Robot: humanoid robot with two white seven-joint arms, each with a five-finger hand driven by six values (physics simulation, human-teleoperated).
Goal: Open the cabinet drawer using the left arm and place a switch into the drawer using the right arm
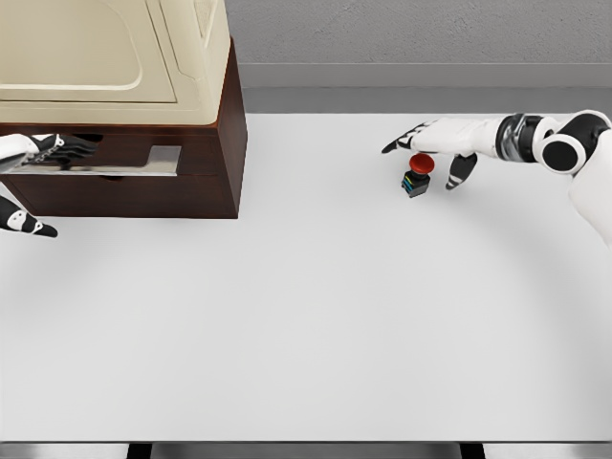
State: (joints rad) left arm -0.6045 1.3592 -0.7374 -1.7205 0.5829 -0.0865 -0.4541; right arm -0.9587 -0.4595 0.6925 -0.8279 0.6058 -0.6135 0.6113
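Left hand at the drawer handle, right hand over the switch.
At nine o'clock, fingers curled on the cabinet drawer's handle; at two o'clock, switch upright on the white table, fingers spread just above, gripping nothing.

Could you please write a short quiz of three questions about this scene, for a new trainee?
1. True or false: the right hand has already lifted the switch off the white table.
2. Which hand is at the cabinet drawer? A) left hand B) right hand C) neither
3. Fill in: the button on top of the switch is ___ in colour.

Key
1. False. The switch stands on the table, and the right hand hovers open above it, fingers spread.
2. A. The left hand reaches the drawer front of the brown cabinet from the left edge.
3. Red.
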